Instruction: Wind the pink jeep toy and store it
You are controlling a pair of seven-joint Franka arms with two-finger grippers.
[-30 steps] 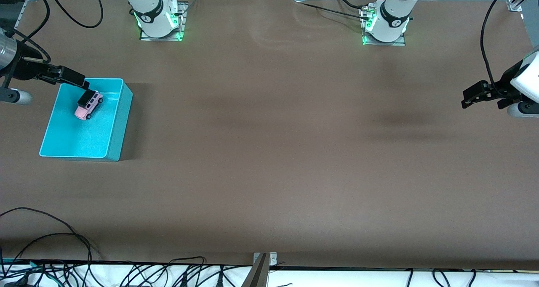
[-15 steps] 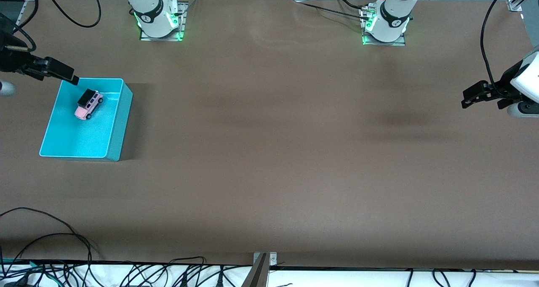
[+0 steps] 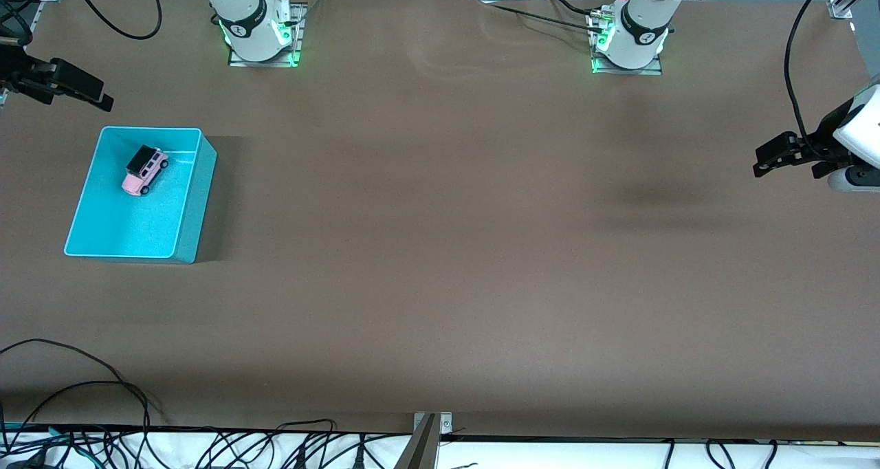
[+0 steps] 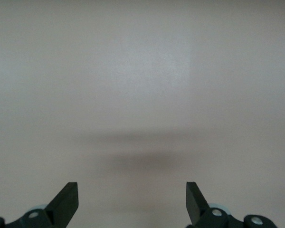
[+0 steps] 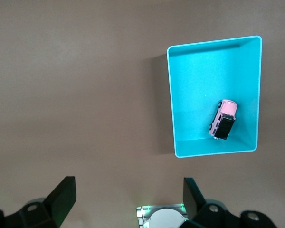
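The pink jeep toy (image 3: 145,170) stands on its wheels inside the turquoise bin (image 3: 199,201), near the bin's end closest to the robots' bases. It also shows in the right wrist view (image 5: 223,120), inside the bin (image 5: 204,76). My right gripper (image 3: 93,91) is open and empty, up in the air over bare table beside the bin's base-side corner; its fingers stand wide apart in the right wrist view (image 5: 128,190). My left gripper (image 3: 766,158) is open and empty and waits at the left arm's end of the table, over bare table (image 4: 132,194).
The right arm's base (image 3: 258,25) and the left arm's base (image 3: 636,32) stand along the table's edge farthest from the front camera. Cables (image 3: 103,400) lie along the nearest edge. The brown table (image 3: 440,235) stretches between the bin and the left gripper.
My right gripper has drawn back from the jeep's roof, off the bin and toward the bases' edge of the table. The jeep stays in the bin. The left arm has not moved.
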